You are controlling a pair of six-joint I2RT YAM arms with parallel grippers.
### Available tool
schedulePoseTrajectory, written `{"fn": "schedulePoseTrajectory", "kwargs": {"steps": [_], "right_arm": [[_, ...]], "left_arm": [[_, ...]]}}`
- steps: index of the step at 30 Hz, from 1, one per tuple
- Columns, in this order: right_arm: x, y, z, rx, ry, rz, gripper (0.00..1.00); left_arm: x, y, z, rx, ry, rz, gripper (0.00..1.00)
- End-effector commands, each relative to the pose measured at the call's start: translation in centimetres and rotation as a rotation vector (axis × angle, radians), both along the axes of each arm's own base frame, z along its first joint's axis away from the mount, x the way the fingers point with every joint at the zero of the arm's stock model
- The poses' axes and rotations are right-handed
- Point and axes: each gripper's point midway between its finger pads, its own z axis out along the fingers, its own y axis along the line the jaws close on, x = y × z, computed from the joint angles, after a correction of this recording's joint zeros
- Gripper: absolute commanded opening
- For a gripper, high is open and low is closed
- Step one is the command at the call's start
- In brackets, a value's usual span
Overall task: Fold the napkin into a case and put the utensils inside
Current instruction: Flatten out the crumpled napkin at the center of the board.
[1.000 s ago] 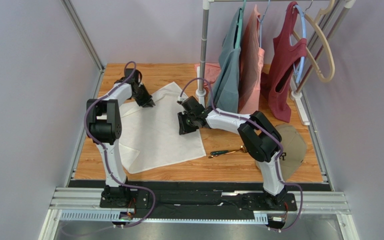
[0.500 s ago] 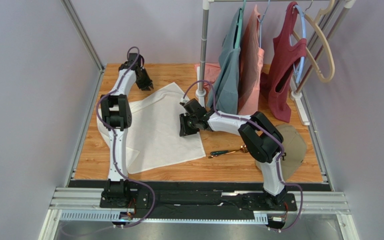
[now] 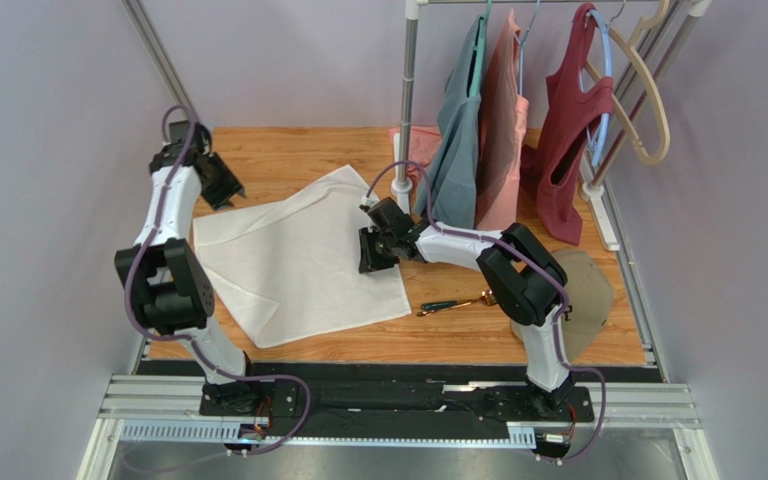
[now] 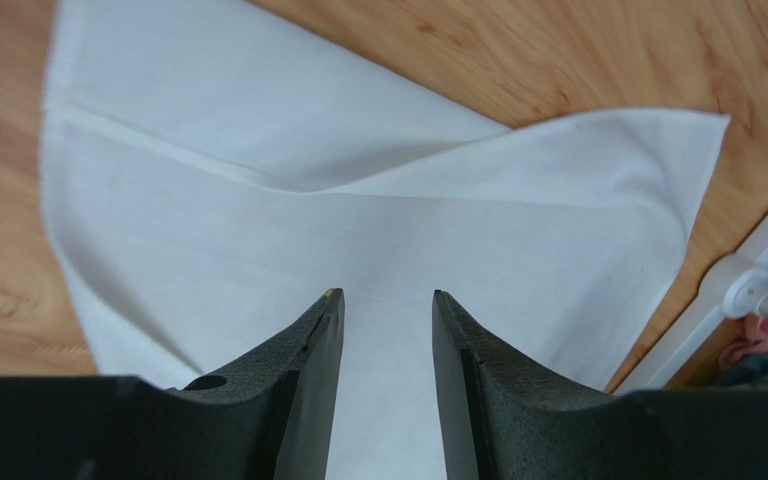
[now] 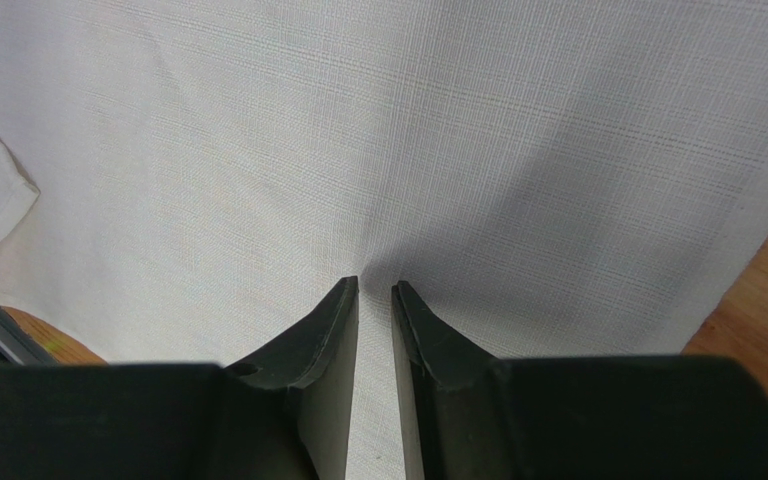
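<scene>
- Left arm was folded hard at the elbow over the near-left of the worktop (image 3: 288, 345), forearm stretched up towards the far-left corner.
- Left claw (image 3: 222, 186) hung in the air by the napkin's far-left corner, tilted down towards the cloth.
- From its wrist camera, the left claw (image 4: 386, 296) stood parted, a clear gap between the fingers (image 4: 308, 350) and nothing in them.
- Napkin (image 3: 303, 262) lay spread on the wood, white, a corner pointing to the far side; a soft raised ridge ran across it (image 4: 358, 190).
- Right arm came up from its base, bent at the elbow above the near-right of the worktop, forearm reaching left and low to the napkin's right edge.
- Right claw (image 3: 370, 252) pointed down onto the cloth there.
- Up close, the right claw (image 5: 375, 286) showed only a narrow slit between its fingers (image 5: 323, 330), tips on the napkin (image 5: 378, 130) with the weave shadowed around them; whether cloth was nipped between them, I couldn't tell.
- Utensils (image 3: 453, 302) lay together on bare wood just right of the napkin's near-right corner, apart from both claws, gold end towards the right arm's elbow.
- Cap (image 3: 586, 290) sat at the right edge, beyond that elbow.
- Rack (image 3: 408, 100) stood at the far side with clothes (image 3: 503, 130) hanging on it.
</scene>
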Motion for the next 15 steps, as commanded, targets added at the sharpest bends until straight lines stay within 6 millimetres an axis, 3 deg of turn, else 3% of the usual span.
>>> {"fn": "schedulePoseTrajectory", "kwargs": {"steps": [1,4,8,11,15], "right_arm": [[-1.3,-0.5,-0.1,-0.003,0.03,0.019,0.26],[-1.6,-0.4,-0.2,0.004,0.034,0.031,0.26],[-1.6,-0.3,0.4,0.018,0.02,0.041,0.26],[-1.5,-0.4,1.0,0.024,0.005,0.041,0.27],[-1.4,-0.5,1.1,0.022,-0.007,0.043,0.27]], "left_arm": [[-2.6,4.0,-0.5,-0.108,-0.013,0.227,0.47],[-2.6,4.6,-1.7,-0.233,-0.013,0.354,0.52],[-1.7,2.6,-3.6,-0.421,-0.027,0.441,0.54],[-1.6,3.3,-5.3,-0.462,-0.04,0.6,0.57],[-1.4,2.6,-7.9,-0.586,-0.022,0.743,0.57]]}}
